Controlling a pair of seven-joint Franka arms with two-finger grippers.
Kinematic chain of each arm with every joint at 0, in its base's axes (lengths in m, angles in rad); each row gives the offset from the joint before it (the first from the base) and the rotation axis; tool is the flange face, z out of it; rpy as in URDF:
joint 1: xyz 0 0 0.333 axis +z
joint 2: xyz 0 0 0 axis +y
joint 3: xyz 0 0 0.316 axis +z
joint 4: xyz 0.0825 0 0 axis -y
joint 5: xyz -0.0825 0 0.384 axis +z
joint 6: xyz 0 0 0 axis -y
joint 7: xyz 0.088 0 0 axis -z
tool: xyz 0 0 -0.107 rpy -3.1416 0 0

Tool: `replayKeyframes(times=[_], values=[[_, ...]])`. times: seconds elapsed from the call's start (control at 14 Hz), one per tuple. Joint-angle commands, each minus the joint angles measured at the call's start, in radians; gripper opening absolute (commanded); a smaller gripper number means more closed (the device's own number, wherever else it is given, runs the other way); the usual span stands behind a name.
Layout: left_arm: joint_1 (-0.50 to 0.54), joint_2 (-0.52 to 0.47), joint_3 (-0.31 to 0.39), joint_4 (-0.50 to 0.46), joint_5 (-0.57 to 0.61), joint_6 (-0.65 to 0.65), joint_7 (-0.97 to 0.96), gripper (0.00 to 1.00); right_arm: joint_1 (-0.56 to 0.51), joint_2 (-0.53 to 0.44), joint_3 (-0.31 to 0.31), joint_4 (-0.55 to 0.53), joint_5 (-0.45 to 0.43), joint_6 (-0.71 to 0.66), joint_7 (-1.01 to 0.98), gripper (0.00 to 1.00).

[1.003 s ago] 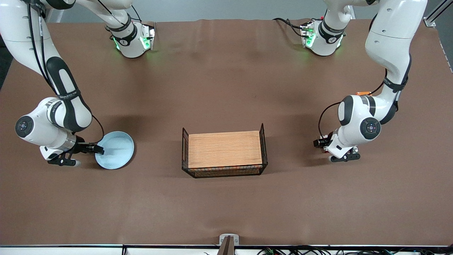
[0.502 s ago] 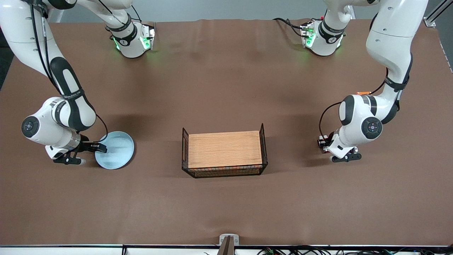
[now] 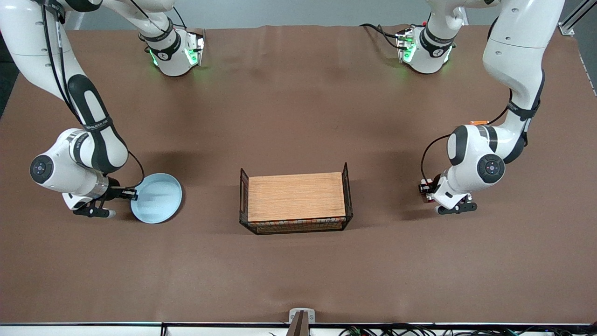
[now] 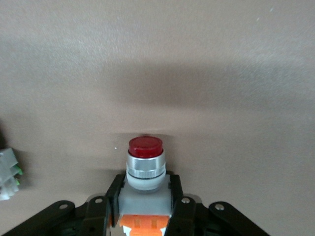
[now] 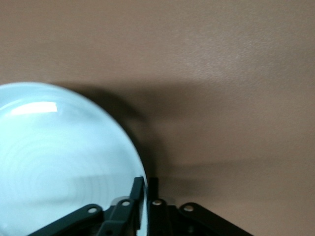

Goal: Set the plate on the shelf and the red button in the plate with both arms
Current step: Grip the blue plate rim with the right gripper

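The pale blue plate (image 3: 157, 198) is at the right arm's end of the table, lying flat. My right gripper (image 3: 132, 193) is shut on its rim; in the right wrist view the plate (image 5: 59, 157) fills one side and the fingers (image 5: 137, 189) pinch its edge. My left gripper (image 3: 425, 188) is at the left arm's end of the table, shut on the red button (image 4: 145, 162), which has a dark red cap, a silver collar, a white body and an orange block; it is held low over the bare table.
A black wire basket (image 3: 347, 196) holding a wooden board (image 3: 295, 195) stands mid-table between the two grippers. An orange object (image 3: 478, 123) shows just by the left arm's elbow.
The right gripper has moved the plate a little toward the basket. The left gripper has drawn slightly toward the left arm's end with the button.
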Motion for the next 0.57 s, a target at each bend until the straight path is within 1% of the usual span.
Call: replayKeyframes(times=[0.0, 0.14, 0.22, 0.36, 0.5], values=[[-0.001, -0.053, 0.004, -0.004, 0.004, -0.027, -0.033, 0.32, 0.018, -0.019, -0.005, 0.038, 0.014, -0.071, 0.05, 0.0], [0.002, -0.075, 0.004, 0.002, 0.004, -0.027, -0.034, 0.32, 0.018, -0.034, -0.005, 0.058, 0.012, -0.105, 0.058, 0.0], [0.002, -0.079, 0.004, 0.006, 0.004, -0.027, -0.034, 0.32, 0.017, -0.038, -0.005, 0.087, 0.012, -0.154, 0.064, 0.0], [0.002, -0.089, 0.004, 0.015, 0.004, -0.027, -0.048, 0.32, 0.017, -0.054, -0.005, 0.158, 0.012, -0.301, 0.113, 0.0], [0.002, -0.098, 0.004, 0.023, 0.004, -0.028, -0.073, 0.32, 0.02, -0.09, -0.005, 0.233, 0.009, -0.468, 0.217, 0.0]])
